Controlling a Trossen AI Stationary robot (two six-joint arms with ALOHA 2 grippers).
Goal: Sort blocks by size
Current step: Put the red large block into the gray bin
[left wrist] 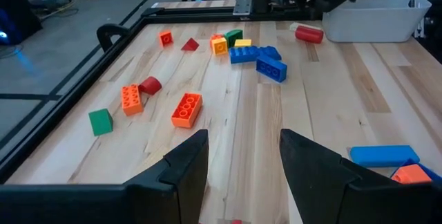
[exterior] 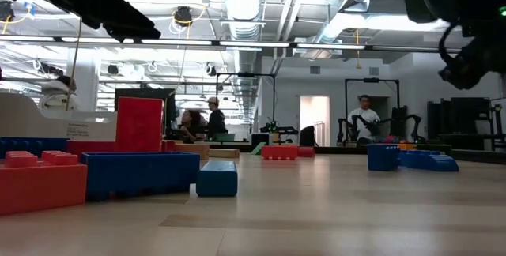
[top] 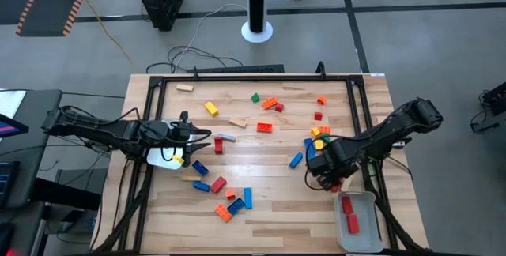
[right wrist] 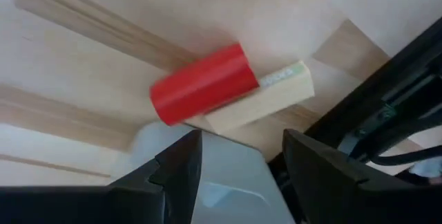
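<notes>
We see the small plastic and wooden toy blocks point(top: 265, 126) scattered across the pale wooden table point(top: 269, 185). Two red ones lie in the white rectangular plastic tray point(top: 365, 201) at the table's right front corner. The right gripper point(top: 332, 182) hangs just beside that tray, jaws apart and empty, above a red cylindrical block point(right wrist: 200, 84) and a tan wooden bar point(right wrist: 266, 99) touching it. The left gripper point(top: 190, 133) hovers at the left edge, jaws apart, holding nothing.
</notes>
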